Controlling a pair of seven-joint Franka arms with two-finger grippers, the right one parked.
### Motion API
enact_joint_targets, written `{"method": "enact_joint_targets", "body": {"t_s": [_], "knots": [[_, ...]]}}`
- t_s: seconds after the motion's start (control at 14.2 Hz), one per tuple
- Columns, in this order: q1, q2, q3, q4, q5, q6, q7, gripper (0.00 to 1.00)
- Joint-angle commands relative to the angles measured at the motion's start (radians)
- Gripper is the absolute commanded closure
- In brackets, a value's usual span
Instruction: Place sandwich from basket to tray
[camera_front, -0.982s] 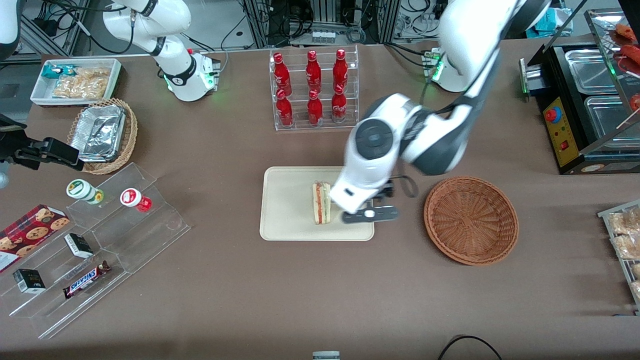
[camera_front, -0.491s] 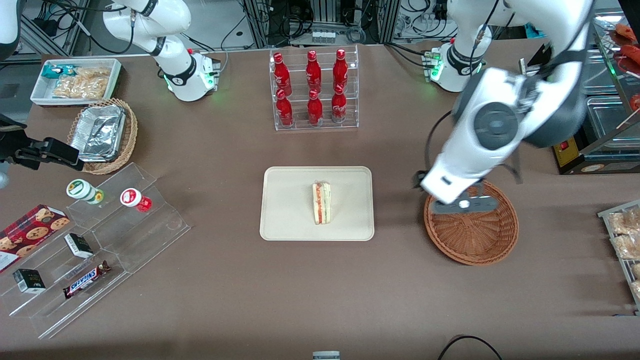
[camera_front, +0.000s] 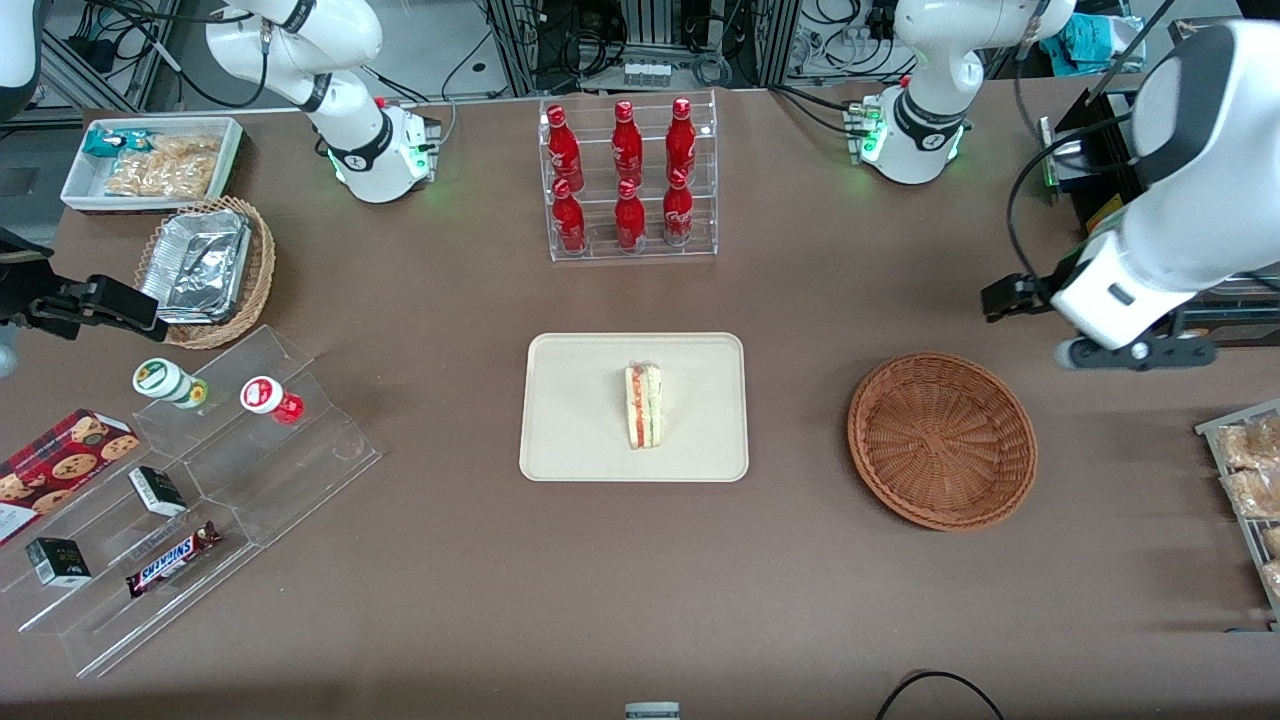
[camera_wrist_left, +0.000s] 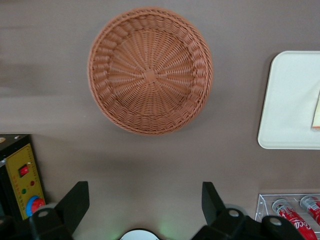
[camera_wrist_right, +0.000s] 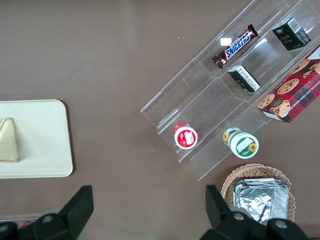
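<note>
The wrapped sandwich (camera_front: 644, 405) lies on the cream tray (camera_front: 580, 440) at the table's middle; its edge also shows in the left wrist view (camera_wrist_left: 317, 112) and the right wrist view (camera_wrist_right: 8, 140). The reddish-brown basket (camera_front: 940, 440) holds nothing and sits beside the tray toward the working arm's end. It shows whole in the left wrist view (camera_wrist_left: 150, 70), as does a corner of the tray (camera_wrist_left: 290, 100). My left gripper (camera_front: 1135, 353) is open and empty, raised above the table past the basket, toward the working arm's end. Its fingers stand wide apart in the left wrist view (camera_wrist_left: 144, 200).
A clear rack of red bottles (camera_front: 628, 180) stands farther from the front camera than the tray. A machine with a yellow panel (camera_front: 1120, 250) is near my gripper. A snack rack (camera_front: 1250, 480), a clear stepped shelf (camera_front: 200, 480), a tan foil basket (camera_front: 205, 265) and a white bin (camera_front: 150, 160) line the table's ends.
My left gripper has left the sandwich on the tray, passed over the basket and risen toward the working arm's end. The sandwich has not moved.
</note>
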Motion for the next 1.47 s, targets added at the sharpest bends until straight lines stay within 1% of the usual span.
{"method": "enact_joint_targets", "body": {"t_s": [0.0, 0.42, 0.56, 0.7, 0.84, 1.19, 1.4], "knots": [[0.009, -0.048, -0.006, -0.001, -0.005, -0.011, 0.011, 0.0], [0.006, -0.036, -0.008, 0.092, 0.004, -0.031, 0.008, 0.0], [0.006, -0.025, -0.008, 0.124, 0.007, -0.061, 0.008, 0.0], [0.006, -0.007, -0.009, 0.155, 0.044, -0.078, 0.008, 0.0], [0.006, 0.015, -0.009, 0.192, 0.047, -0.095, 0.014, 0.0], [0.006, 0.01, -0.009, 0.184, 0.047, -0.095, 0.017, 0.0], [0.009, 0.003, -0.008, 0.183, 0.031, -0.098, 0.017, 0.0]]}}
